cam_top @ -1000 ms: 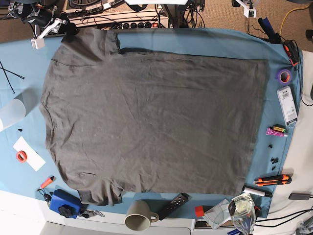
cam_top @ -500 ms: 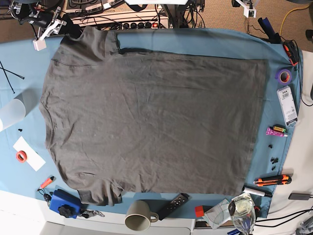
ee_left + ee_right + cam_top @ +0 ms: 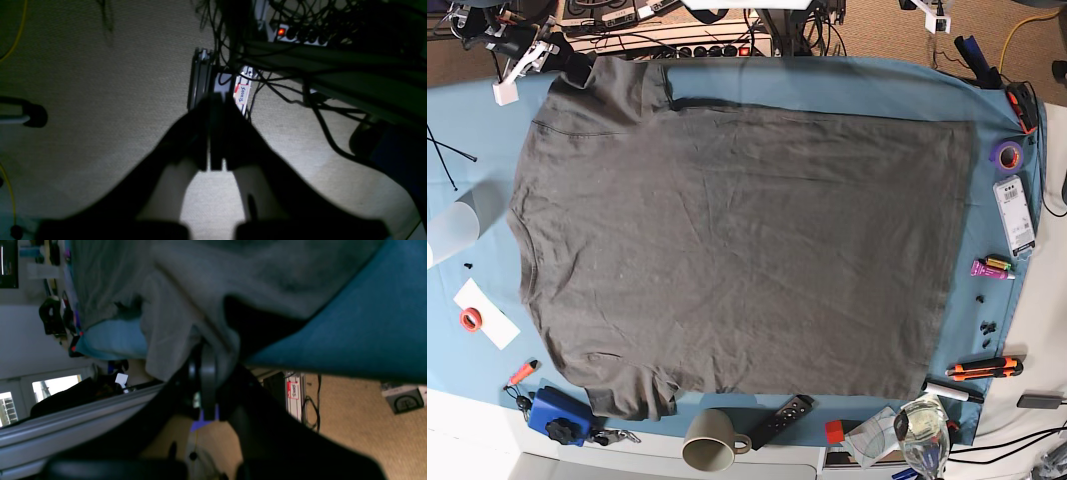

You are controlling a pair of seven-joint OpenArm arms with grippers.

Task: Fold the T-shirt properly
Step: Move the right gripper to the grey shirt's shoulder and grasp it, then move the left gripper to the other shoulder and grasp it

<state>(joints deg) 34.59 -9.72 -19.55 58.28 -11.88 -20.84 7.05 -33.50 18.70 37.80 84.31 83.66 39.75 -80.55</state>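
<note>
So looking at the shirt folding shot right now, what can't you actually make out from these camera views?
- Right gripper: whether its fingertips pinch the T-shirt sleeve; in the right wrist view the cloth drapes over them.
- Left gripper: the left wrist view is too dark and silhouetted to judge the gap; it is over the carpet.
- Base view: left gripper cut off by the top edge.

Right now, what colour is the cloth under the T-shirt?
Blue-teal; the cloth around the dark grey T-shirt shows best in the base view.
</note>
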